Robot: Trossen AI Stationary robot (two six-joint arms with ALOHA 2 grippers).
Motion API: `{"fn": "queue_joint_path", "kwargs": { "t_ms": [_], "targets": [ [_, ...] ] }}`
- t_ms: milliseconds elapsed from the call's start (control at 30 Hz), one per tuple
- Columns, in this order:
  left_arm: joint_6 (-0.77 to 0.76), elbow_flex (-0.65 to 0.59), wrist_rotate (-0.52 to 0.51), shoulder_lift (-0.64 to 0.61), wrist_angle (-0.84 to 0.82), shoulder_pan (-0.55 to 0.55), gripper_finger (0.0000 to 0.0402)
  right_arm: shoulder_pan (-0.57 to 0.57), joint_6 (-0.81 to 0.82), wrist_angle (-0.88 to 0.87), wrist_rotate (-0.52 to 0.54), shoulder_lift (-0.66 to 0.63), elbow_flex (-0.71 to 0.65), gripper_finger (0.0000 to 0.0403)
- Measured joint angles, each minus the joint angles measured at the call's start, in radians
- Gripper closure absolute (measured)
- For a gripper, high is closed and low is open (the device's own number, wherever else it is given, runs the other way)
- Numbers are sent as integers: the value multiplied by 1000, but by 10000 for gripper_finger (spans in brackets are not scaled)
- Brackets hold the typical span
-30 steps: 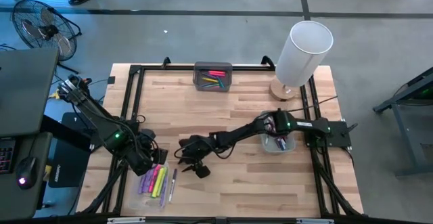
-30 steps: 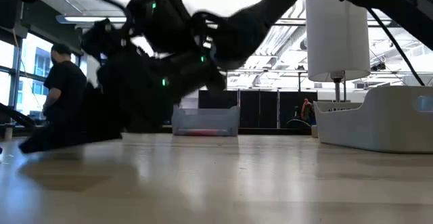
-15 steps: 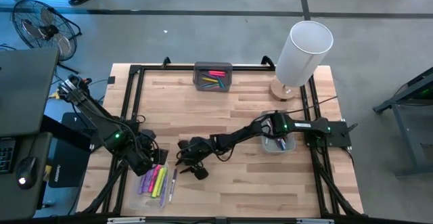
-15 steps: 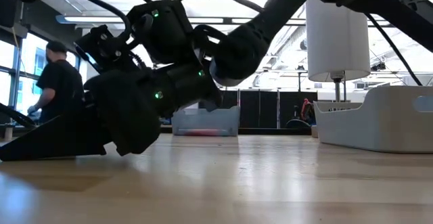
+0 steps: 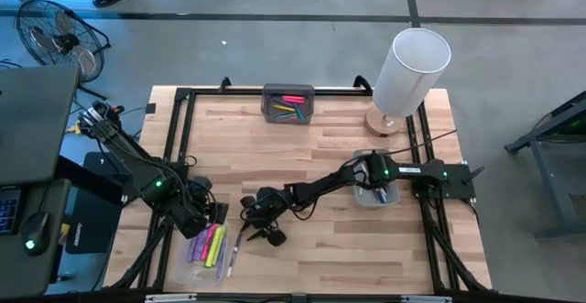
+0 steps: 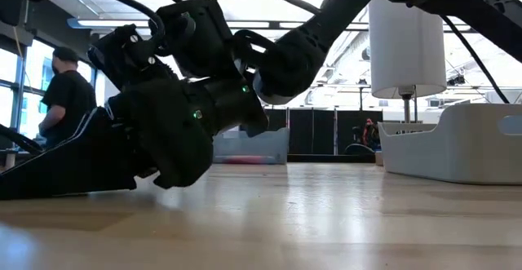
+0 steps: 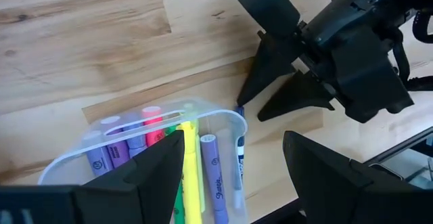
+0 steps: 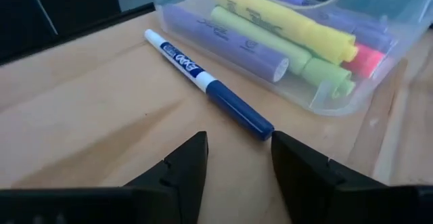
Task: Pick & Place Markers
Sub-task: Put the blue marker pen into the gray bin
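A blue-capped white marker (image 8: pixel 206 84) is seen lying flat on the table (image 5: pixel 320 147), just beside a clear tray (image 7: pixel 223 119) near the table's front left edge; inside that tray yellow, purple, green and pink markers (image 8: pixel 284 31) are laid side by side. The right end effector (image 5: pixel 261 232) is held low over the table with its fingers spread apart, the blue cap just ahead of the gap and nothing gripped. The left end effector (image 7: pixel 233 176) is poised over the clear tray, released and empty. Open wood is left across the table's middle. More markers are held in a grey tray (image 5: pixel 288 102) at the far edge, and a white lamp (image 5: pixel 407 70) stands at the far right corner.
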Motion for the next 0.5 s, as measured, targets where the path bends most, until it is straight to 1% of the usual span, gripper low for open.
{"fn": "queue_joint_path", "kwargs": {
  "t_ms": [100, 233, 333, 467, 500],
  "targets": [
    [0, 0, 0, 0, 0, 0, 154, 0, 49, -12, -8, 0, 0, 256],
    [1, 0, -3, 0, 0, 0, 154, 1, 86, -43, -53, -13, -1, 264],
    [2, 0, -3, 0, 0, 0, 154, 4, 73, -124, -67, -45, -3, 264],
    [3, 0, -3, 0, 0, 0, 154, 9, 16, -247, -71, -91, -5, 263],
    [3, 0, -3, 0, 0, 0, 154, 9, 4, -253, -66, -99, -5, 263]
  ]
}}
